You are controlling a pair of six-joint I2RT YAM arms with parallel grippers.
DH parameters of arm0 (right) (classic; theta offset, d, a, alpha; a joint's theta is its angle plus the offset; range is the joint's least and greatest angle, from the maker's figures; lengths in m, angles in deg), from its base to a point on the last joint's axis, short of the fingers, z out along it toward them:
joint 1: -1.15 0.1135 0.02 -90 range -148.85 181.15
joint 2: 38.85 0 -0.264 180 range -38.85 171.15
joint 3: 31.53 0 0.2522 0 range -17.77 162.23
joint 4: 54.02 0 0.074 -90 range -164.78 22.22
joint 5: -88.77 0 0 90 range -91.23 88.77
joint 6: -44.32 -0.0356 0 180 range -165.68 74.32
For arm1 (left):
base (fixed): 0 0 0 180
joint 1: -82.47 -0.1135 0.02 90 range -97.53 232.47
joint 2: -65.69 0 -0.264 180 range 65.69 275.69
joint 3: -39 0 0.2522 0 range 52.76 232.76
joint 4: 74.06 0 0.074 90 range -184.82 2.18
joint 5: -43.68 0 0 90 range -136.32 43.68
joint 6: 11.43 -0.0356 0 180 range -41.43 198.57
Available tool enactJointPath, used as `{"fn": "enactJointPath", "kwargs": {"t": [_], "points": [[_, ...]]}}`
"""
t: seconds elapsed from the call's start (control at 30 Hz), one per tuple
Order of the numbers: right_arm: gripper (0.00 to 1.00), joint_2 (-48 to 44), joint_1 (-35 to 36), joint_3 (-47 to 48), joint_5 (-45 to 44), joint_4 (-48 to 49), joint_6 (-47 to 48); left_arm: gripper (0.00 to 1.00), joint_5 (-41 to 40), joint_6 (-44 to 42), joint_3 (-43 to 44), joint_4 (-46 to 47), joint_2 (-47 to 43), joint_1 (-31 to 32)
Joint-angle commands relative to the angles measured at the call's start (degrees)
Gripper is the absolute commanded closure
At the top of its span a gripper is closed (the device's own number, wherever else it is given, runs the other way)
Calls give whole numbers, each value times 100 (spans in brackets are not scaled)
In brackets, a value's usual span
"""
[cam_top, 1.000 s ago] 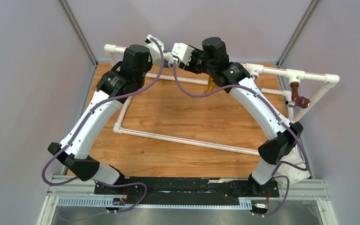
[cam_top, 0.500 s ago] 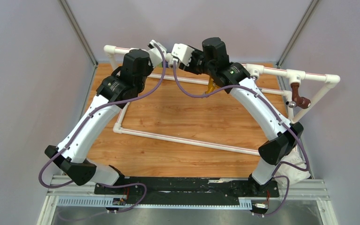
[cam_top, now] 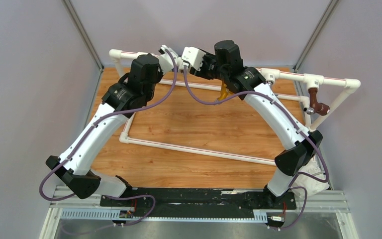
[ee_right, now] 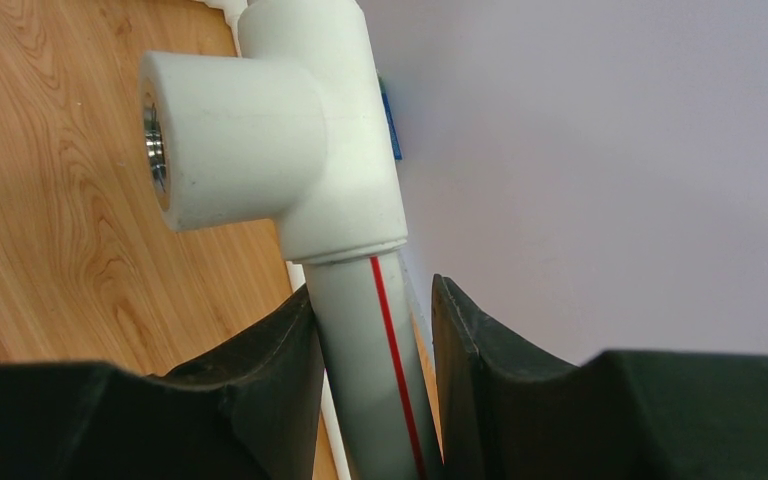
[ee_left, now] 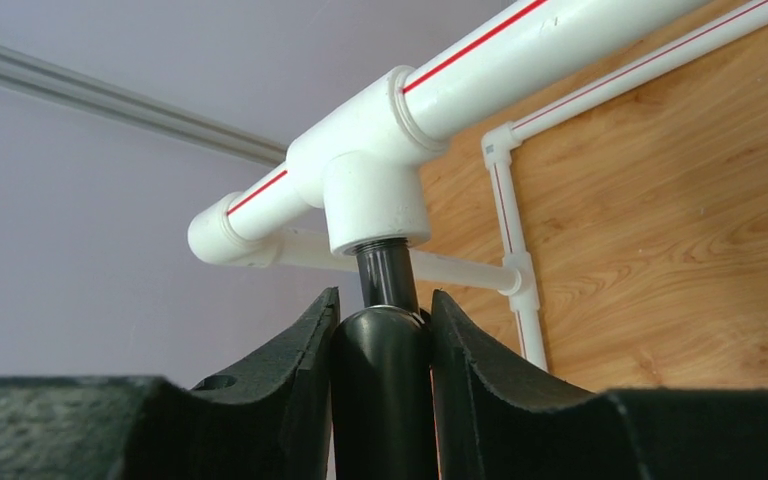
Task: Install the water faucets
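Note:
The water faucet [ee_left: 385,385] is a black tube standing between the fingers of my left gripper [ee_left: 385,300], which is shut on it. Its narrower threaded end enters the downward socket of a white tee fitting [ee_left: 370,190] on the red-striped rail. The faucet's handle end is hidden behind the fingers. My right gripper [ee_right: 372,290] is shut on the white red-striped pipe [ee_right: 370,350], just below another tee [ee_right: 260,130] whose metal-lined side socket holds nothing. In the top view both grippers, left [cam_top: 166,52] and right [cam_top: 190,56], meet at the back rail; the faucet is hidden there.
A white pipe frame [cam_top: 199,151] lies on the wooden table, with a raised back rail [cam_top: 288,74]. A brown tap [cam_top: 318,105] hangs from the rail at the right, a chrome tap [cam_top: 308,110] beside it. An orange tap [cam_top: 223,92] shows under my right arm. Grey walls close in.
My left wrist has shifted a little to the right along the back rail, and its elbow has sunk slightly. The right arm has not moved.

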Motion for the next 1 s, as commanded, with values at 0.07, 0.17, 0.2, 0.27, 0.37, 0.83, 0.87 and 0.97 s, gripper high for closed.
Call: {"fn": "enactJointPath", "kwargs": {"t": [0.07, 0.17, 0.2, 0.27, 0.37, 0.83, 0.87, 0.97], "points": [[74, 335, 302, -109, 413, 389, -707, 37, 1626, 1330, 540, 51, -431, -242], [58, 335, 302, 13, 360, 398, -716, 25, 2611, 2176, 365, 420, -887, -937], [54, 343, 302, 49, 343, 398, -716, 24, 3083, 2509, 251, 491, -967, -1278], [42, 352, 311, 163, 308, 398, -716, 21, 3560, 2923, 58, 728, -1239, -1692], [34, 387, 302, 391, 202, 398, -707, 18, 3686, 3390, -136, 948, -1547, -2054], [14, 309, 354, 1024, -475, 433, -698, 7, 1586, 3568, -2007, 1651, -3761, -2521], [13, 221, 372, 1024, -492, 450, -707, 7, 1550, 3515, -2139, 1782, -4032, -2521], [7, -77, 442, 867, -510, 591, -768, 7, 1252, 3409, -2491, 1924, -4465, -2521]]}}
